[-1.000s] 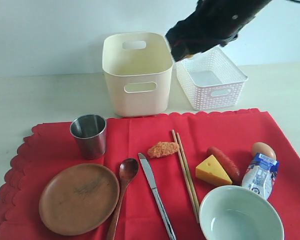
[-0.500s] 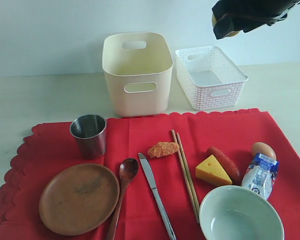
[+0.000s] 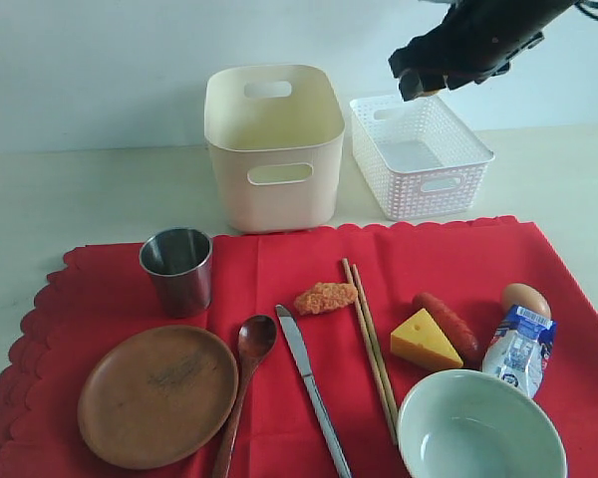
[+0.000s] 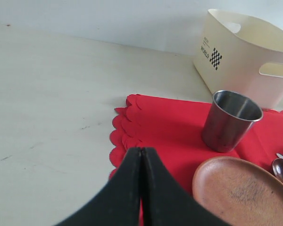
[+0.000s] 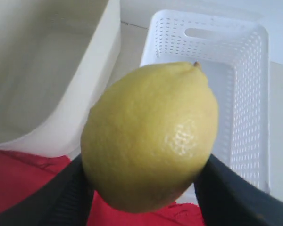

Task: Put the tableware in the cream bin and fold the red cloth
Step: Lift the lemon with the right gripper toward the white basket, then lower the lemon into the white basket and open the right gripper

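Observation:
The red cloth point(image 3: 110, 289) carries a steel cup point(image 3: 177, 269), wooden plate point(image 3: 157, 394), spoon point(image 3: 247, 368), knife point(image 3: 309, 383), chopsticks point(image 3: 371, 344) and a pale bowl point(image 3: 478, 428). The cream bin point(image 3: 275, 149) stands behind the cloth, with nothing showing inside. High above the white basket, my right gripper point(image 3: 419, 85) point(image 5: 144, 188) is shut on a yellow lemon point(image 5: 151, 136). My left gripper point(image 4: 141, 153) is shut and holds nothing, well above the cloth's scalloped edge point(image 4: 127, 127), near the cup point(image 4: 230, 120) and plate point(image 4: 240, 193).
A white lattice basket point(image 3: 419, 154) point(image 5: 226, 56) stands right of the cream bin point(image 5: 52, 70). On the cloth's right half lie a breaded piece point(image 3: 325, 297), sausage point(image 3: 447, 324), cheese wedge point(image 3: 425, 341), egg point(image 3: 525, 299) and milk carton point(image 3: 518, 349).
The right arm with the lemon swung from beside the cream bin's rim to the right and up, then came down a little over the white basket. The left gripper is unchanged.

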{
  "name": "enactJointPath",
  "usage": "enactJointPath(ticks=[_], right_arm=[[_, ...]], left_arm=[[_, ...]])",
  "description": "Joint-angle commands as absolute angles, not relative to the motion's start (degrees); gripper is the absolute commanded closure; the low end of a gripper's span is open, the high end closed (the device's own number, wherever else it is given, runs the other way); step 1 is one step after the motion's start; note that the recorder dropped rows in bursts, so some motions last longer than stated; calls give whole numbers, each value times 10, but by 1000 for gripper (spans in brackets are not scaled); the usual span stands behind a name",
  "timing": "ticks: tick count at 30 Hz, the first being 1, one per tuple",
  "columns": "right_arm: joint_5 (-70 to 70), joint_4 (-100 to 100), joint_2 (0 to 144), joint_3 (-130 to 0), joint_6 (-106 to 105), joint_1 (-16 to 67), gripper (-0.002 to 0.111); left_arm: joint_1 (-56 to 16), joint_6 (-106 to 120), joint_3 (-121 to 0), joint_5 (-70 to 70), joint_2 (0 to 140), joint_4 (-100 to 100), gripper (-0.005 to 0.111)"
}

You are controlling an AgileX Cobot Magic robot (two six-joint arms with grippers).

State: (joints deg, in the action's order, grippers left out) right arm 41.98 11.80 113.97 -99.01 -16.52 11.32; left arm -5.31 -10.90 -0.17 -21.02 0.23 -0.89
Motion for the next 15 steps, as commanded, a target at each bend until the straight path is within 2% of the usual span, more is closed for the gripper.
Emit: enactJointPath(ticks=[1,8,15], right_arm=[[407,119,1233,-1058,-169,98,108],[426,114,1349,-1164,-169,92,108],[437,96,1372,-1170,-169,92,108]], left_arm=[[-53,-109,0,-205,0,-10,107],[-53,-109,0,-205,0,-10,107],[-53,-109,0,-205,0,-10,107]])
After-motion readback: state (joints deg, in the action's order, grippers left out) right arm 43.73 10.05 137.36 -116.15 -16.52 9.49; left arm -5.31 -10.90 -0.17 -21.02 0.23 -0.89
